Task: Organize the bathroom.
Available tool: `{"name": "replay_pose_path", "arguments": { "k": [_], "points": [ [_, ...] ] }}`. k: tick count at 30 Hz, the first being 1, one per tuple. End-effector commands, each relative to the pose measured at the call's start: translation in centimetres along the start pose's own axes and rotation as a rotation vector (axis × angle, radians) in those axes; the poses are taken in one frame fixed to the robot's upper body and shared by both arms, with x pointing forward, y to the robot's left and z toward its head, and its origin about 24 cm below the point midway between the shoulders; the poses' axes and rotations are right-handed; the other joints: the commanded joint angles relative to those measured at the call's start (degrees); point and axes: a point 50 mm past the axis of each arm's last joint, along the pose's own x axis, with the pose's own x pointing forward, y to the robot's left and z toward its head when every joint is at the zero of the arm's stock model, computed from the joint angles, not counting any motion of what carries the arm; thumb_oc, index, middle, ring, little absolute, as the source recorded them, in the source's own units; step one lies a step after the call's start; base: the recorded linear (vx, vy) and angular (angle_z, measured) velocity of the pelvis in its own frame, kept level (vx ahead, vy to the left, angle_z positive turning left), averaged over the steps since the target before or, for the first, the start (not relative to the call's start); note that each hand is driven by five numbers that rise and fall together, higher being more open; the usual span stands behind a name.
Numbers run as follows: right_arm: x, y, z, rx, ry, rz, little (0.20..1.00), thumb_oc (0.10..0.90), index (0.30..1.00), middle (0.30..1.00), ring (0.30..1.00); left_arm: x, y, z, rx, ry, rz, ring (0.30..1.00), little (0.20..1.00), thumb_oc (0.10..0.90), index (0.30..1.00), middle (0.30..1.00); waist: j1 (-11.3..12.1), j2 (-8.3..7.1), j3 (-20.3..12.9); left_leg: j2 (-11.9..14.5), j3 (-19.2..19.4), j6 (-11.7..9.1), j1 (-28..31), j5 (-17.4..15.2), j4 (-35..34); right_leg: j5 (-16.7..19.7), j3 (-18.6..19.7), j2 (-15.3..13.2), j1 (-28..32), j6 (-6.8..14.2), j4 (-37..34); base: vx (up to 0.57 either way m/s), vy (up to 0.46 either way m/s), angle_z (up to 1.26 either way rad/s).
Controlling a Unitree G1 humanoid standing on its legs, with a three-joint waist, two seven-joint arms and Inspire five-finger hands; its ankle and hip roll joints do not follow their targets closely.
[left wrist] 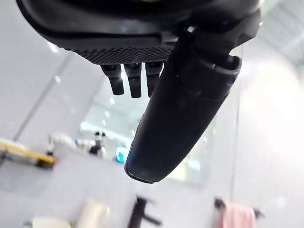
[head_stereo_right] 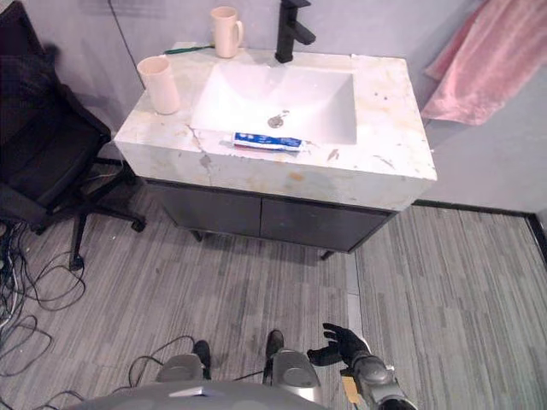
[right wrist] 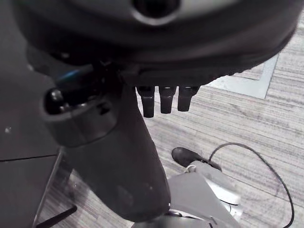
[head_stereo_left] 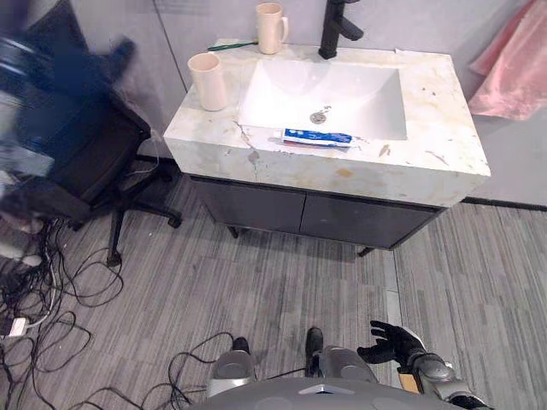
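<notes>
Two cups [head_stereo_left: 208, 80] on vanity | toothpaste [head_stereo_left: 317, 137] far from slack-fingered, empty right robot hand [head_stereo_left: 393, 343]

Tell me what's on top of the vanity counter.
On the counter: two beige cups, one at its left edge, one at the back by the black faucet, with a green toothbrush beside it. A toothpaste tube lies on the sink's front rim. The cups' insides are partly visible.

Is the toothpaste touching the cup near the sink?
Apart. In the left eye view, the toothpaste lies on the sink's front rim, with bare countertop between it and the nearer cup.
</notes>
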Motion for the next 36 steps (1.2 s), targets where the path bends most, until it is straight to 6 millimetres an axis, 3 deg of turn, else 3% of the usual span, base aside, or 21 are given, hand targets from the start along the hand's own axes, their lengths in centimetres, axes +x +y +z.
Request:
{"name": "replay_pose_path", "arguments": {
  "k": [1, 5, 15, 22, 29, 36],
  "points": [
    [0.1, -0.3, 1.3, -0.071, -0.049, 0.035, 0.900, 0.800, 0.900, 0.900, 0.900, 1.7, 3.4, -0.9, -0.109, 0.052, 0.070, 0.900, 0.900, 0.800, 0.900, 0.900, -1.6, 0.24, -1.2, 2.2, -1.9, 0.6, -5.7, 2.0, 6.4, -3.7, -0.8, -2.3, 3.7, 1.9, -5.0, -0.12, -0.006, -0.14],
    [0.4, -1.4, 3.6, -0.085, -0.085, 0.019, 0.900, 0.800, 0.900, 0.900, 0.900, 5.1, 2.8, -1.3, -0.209, 0.093, -0.020, 0.900, 0.900, 0.800, 0.900, 0.900, -2.5, 0.76, 0.1, 2.5, -2.1, 0.2, -7.2, 3.4, 8.4, -3.8, -0.1, -2.0, 2.7, 1.7, -3.9, -0.13, 0.000, -0.13],
    [0.8, -2.7, 6.7, -0.061, -0.135, -0.021, 0.900, 0.800, 0.900, 0.900, 0.900, 9.7, 0.8, -2.5, -0.391, 0.162, -0.131, 0.900, 0.900, 0.800, 0.900, 0.900, -4.7, 0.69, 3.7, 3.1, -1.0, -0.2, -10.6, 3.7, 13.7, -3.7, 0.8, -1.5, 0.2, 1.1, -1.9, -0.14, -0.016, -0.10],
    [0.8, -2.7, 6.3, -0.053, -0.128, -0.023, 0.900, 0.800, 0.900, 0.900, 0.900, 10.7, -1.0, -3.3, -0.492, 0.231, -0.131, 0.900, 0.900, 0.800, 0.900, 0.900, -6.7, 0.38, 4.7, 3.8, 0.4, -0.4, -11.4, 3.6, 13.5, -3.0, 1.6, -1.3, -1.6, 1.3, -1.9, -0.09, -0.034, -0.07],
    [0.8, -2.7, 7.5, -0.071, -0.179, -0.020, 0.900, 0.800, 0.900, 0.900, 0.900, 12.2, -1.8, -2.4, -0.437, 0.210, -0.084, 0.900, 0.900, 0.800, 0.900, 0.900, -8.4, 0.16, 7.0, 5.3, 0.9, -1.0, -14.1, 4.7, 13.5, -2.9, 1.7, -0.9, -5.7, 1.1, -0.2, -0.10, -0.050, -0.11],
    [0.7, -2.2, 5.9, -0.076, -0.146, -0.001, 0.900, 0.800, 0.900, 0.900, 0.900, 12.3, -1.0, -2.1, -0.365, 0.203, -0.055, 0.900, 0.900, 0.800, 0.900, 0.900, -8.8, -0.34, 7.0, 5.6, 0.9, -0.8, -14.2, 4.9, 11.8, -3.0, 1.6, -0.8, -6.4, 1.1, 0.1, 0.03, -0.048, 0.03]
  ]
}}
